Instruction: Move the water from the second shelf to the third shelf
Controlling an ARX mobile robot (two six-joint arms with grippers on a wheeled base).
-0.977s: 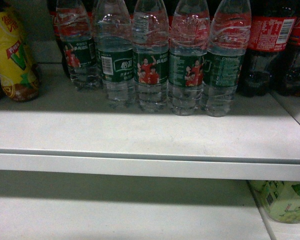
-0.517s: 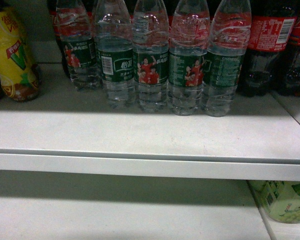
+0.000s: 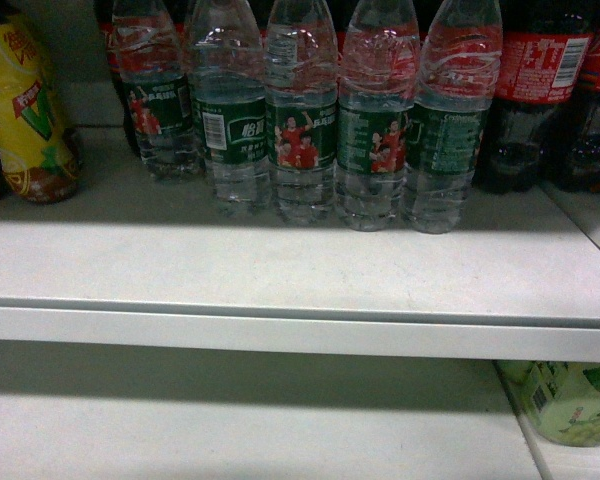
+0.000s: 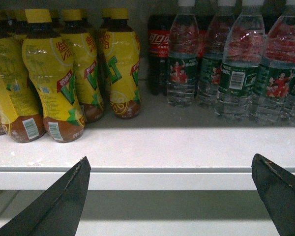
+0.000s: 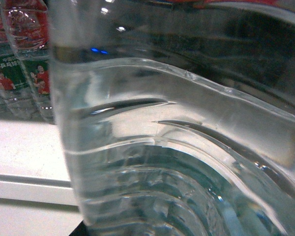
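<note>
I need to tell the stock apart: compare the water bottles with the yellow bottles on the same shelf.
The water bottles are clear with green label bands; the yellow bottles are wrapped in yellow with brown bases. Water caps show white, the others' yellow. Water stands right, yellow left. Both stand upright in rows on the shelf.

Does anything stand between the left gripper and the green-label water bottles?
Nothing visible does. The left gripper, jaws open, faces bare shelf up to the water bottles; the yellow bottles stand off to the left.
</note>
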